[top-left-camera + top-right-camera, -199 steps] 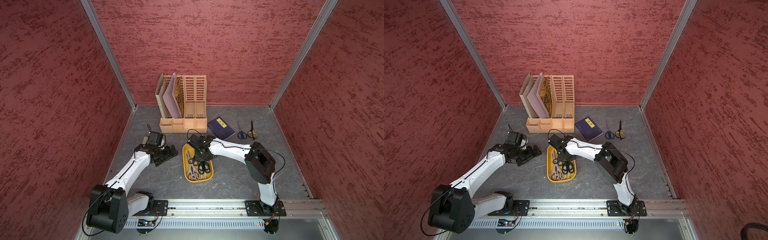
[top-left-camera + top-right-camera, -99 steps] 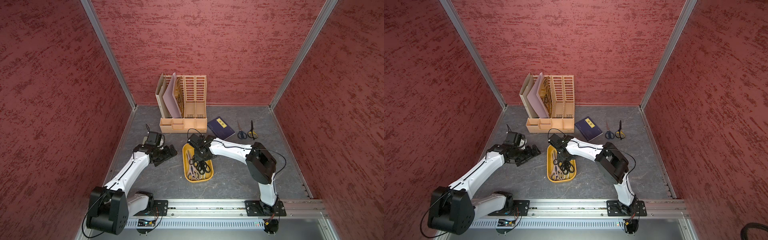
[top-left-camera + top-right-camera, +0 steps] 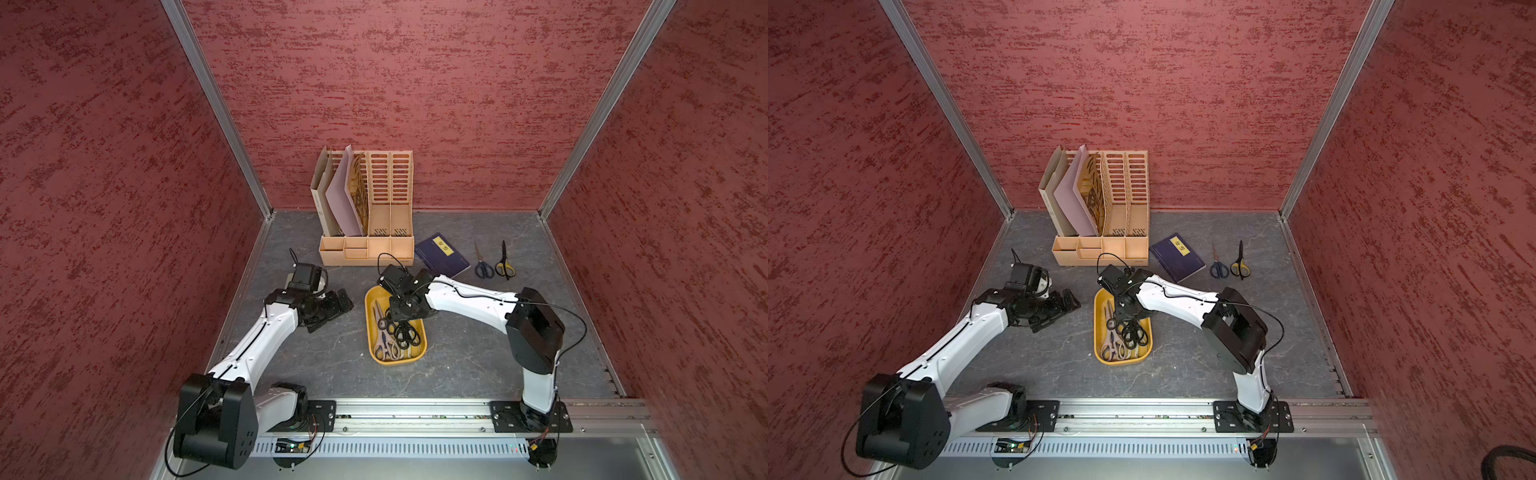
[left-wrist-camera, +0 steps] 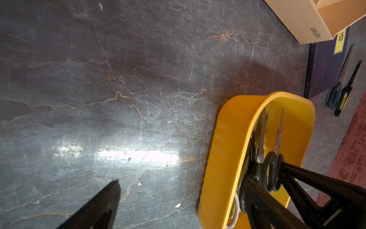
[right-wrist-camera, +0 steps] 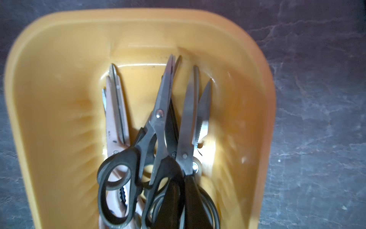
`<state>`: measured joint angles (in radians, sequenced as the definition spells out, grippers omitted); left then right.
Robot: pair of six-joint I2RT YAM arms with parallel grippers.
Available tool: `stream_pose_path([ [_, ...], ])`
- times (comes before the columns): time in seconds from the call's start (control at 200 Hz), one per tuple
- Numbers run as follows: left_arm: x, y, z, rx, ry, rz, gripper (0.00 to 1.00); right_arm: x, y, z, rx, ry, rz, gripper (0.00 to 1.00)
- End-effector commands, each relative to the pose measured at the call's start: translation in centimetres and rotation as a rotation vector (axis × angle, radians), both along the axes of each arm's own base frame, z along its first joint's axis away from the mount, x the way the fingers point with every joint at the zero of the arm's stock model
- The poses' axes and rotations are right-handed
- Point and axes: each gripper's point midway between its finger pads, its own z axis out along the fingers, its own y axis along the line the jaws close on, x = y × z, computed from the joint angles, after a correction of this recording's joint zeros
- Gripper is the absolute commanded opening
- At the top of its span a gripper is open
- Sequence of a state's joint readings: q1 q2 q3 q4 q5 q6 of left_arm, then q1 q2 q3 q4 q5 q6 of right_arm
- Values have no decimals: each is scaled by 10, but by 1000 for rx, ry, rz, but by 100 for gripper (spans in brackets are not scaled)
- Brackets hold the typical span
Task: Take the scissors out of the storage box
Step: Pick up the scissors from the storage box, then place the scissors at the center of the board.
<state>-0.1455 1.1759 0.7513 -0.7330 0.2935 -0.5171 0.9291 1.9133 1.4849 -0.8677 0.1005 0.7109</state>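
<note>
Dark veined stone covers the table (image 3: 457,365), boxed in by rough red walls (image 3: 415,83). We see the yellow storage box (image 3: 399,362) near the middle, between the two arms. A heap of scissors (image 3: 402,336) lies inside it, blades toward the back wall, handles mostly black, with cream ones along one side.

The right claw (image 3: 400,318) is down inside the box. In its wrist view the fingers (image 5: 171,198) are drawn together on the neck of a black-handled pair (image 5: 188,119), just behind its pivot. That pair lies within the box among the others.

The left claw (image 3: 334,311) hangs near the box over bare table, its jaws spread wide and holding nothing.

Well apart, toward the back right, a blue-handled pair (image 3: 483,266) and a yellow-and-black pair (image 3: 505,264) lie side by side on the table. Beside them is a dark blue notebook (image 3: 442,255), just next to a tan file organiser (image 3: 370,216).
</note>
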Motion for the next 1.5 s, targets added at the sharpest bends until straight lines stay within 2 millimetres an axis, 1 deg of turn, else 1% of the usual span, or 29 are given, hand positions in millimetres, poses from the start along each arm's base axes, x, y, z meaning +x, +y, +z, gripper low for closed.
stream_pose_path([
  [0.0,2,0,7,-10,-28,-18,100,-8,-2,12,18,-5,34,0],
  [0.06,3,-1,8,-12,-29,-20,100,-9,0,19,32,-18,48,0],
  [0.105,4,-2,9,-13,-31,-24,100,-10,1,27,52,-34,73,0],
  [0.175,6,-2,9,-12,-35,-28,100,-12,-6,42,53,-77,124,0],
  [0.286,10,-4,9,-20,-36,-32,100,-16,-37,60,5,-136,204,0],
  [0.361,14,-5,7,-31,-33,-25,100,-22,-64,63,-19,-136,236,0],
  [0.446,19,-8,8,-47,-30,-12,100,-25,-99,66,-51,-146,228,0],
  [0.461,19,-9,8,-50,-29,-11,100,-26,-106,59,-69,-133,225,0],
  [0.466,19,-9,8,-51,-29,-11,100,-25,-107,68,-53,-155,221,0],
  [0.471,20,-9,8,-52,-29,-10,100,-26,-109,69,-53,-157,221,0],
  [0.546,24,-11,10,-62,-34,0,100,-26,-139,62,-66,-154,192,0],
  [0.656,29,-15,14,-65,-42,0,100,-23,-182,47,-84,-123,120,0],
  [0.721,31,-16,14,-61,-42,-2,100,-16,-188,48,-9,-112,93,0],
  [0.801,31,-18,13,-56,-38,-1,100,0,-206,47,-45,-147,46,0],
  [0.882,30,-20,13,-51,-37,-4,100,10,-218,38,-72,-113,17,0],
  [0.987,27,-19,12,-38,-35,-6,100,16,-236,18,-99,-30,-56,0],
  [1.027,25,-18,11,-35,-33,-5,100,17,-239,11,-97,-5,-74,0],
  [1.057,25,-18,11,-32,-33,-3,100,18,-239,9,-93,-5,-75,0],
  [1.067,24,-17,11,-32,-33,-3,100,18,-238,3,-98,14,-75,0],
  [1.112,24,-17,10,-30,-32,-5,100,17,-238,-7,-101,35,-72,0],
  [1.207,23,-16,8,-23,-29,-9,100,19,-243,-19,-133,57,-91,0],
  [1.377,24,-16,6,-16,-21,-18,100,27,-246,-36,-189,81,-52,0],
  [1.498,25,-17,6,-15,-20,-21,100,33,-253,-45,-250,93,-24,0],
])
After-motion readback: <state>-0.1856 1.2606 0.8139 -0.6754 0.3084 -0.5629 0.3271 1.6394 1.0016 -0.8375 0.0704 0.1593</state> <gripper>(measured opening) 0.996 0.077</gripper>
